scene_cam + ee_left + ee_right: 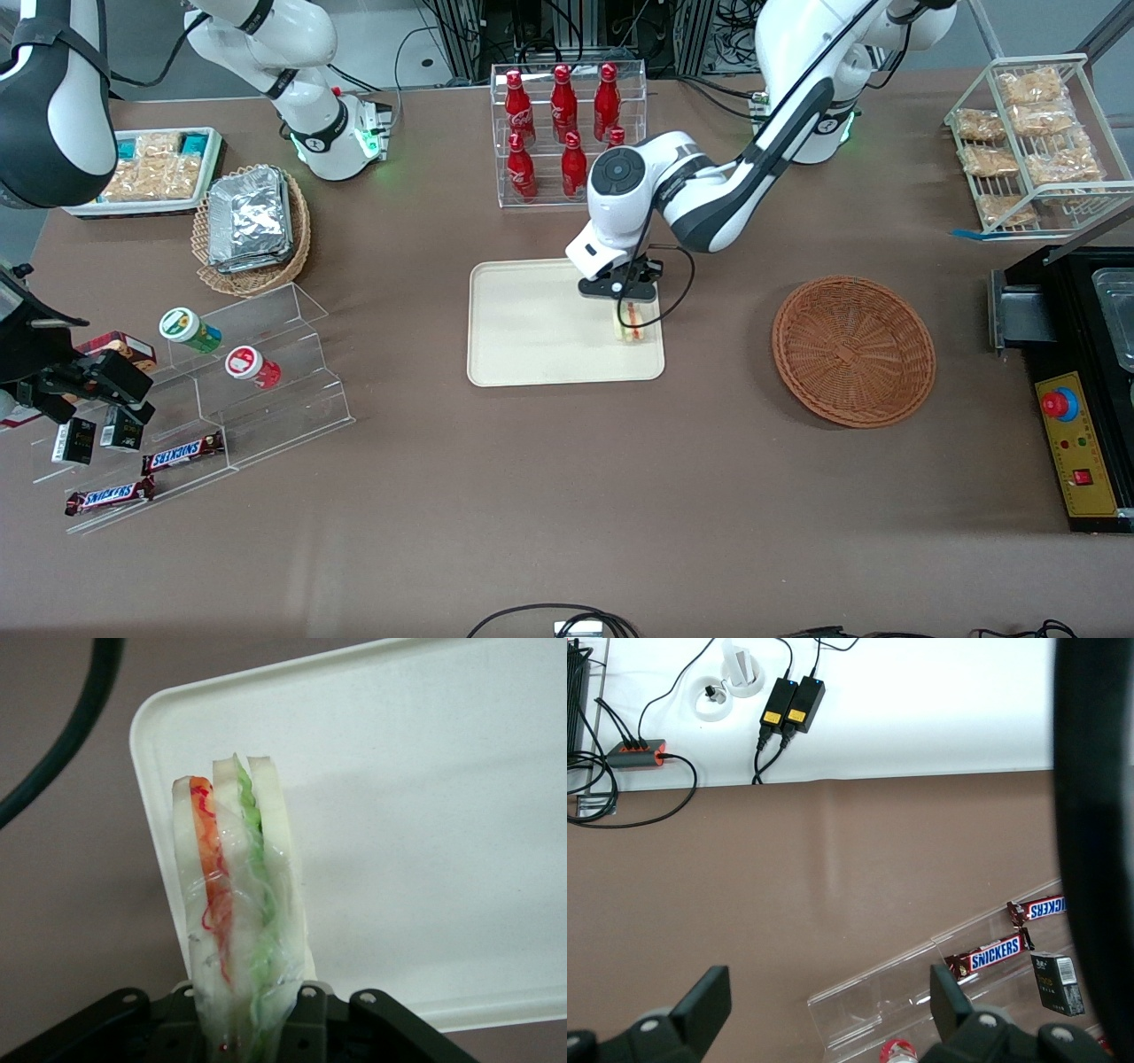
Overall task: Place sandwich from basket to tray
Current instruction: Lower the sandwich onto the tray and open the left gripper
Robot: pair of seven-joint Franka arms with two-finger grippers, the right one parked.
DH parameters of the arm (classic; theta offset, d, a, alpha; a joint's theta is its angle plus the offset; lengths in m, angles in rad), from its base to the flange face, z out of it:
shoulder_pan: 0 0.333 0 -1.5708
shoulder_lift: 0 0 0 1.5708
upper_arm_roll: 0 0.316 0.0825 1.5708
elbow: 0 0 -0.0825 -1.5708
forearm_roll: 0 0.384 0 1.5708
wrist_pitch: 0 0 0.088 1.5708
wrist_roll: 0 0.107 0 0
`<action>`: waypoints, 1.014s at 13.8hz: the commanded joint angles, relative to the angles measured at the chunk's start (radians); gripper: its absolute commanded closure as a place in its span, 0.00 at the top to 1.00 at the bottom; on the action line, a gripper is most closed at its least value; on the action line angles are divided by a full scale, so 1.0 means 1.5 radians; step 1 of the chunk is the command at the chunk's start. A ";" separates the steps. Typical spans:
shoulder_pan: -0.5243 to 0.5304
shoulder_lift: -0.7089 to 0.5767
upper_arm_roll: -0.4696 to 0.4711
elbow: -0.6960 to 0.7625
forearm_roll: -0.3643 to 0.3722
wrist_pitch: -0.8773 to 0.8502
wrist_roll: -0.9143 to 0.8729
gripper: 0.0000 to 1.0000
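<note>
Six red bottles (560,133) are held in a clear rack farther from the front camera than the table's middle. Toward the parked arm's end, one large foil packet is in a tan wicker basket (297,252), with a white tray of snacks (152,170) just beside it. Two Snickers bars (142,471) and two small round tubs (221,346) are displayed on clear stepped shelves (292,390). A wire rack of bagged snacks (1028,142) is set toward the working arm's end.

Pale white sandwich (239,904) with orange-red and green stripes, held in the black gripper (631,306), over a cream tray (532,328); reddish-brown woven basket (853,350); brown surface (567,496).
</note>
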 commanded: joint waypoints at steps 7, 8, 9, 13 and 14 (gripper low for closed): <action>-0.036 0.085 0.005 0.039 0.048 0.029 -0.002 0.00; -0.036 0.089 0.005 0.038 0.050 0.029 -0.002 0.00; -0.036 0.090 0.005 0.036 0.050 0.028 -0.002 0.00; -0.045 0.089 0.005 0.038 0.050 0.020 -0.046 0.68; -0.046 0.089 0.005 0.039 0.050 0.017 -0.052 0.86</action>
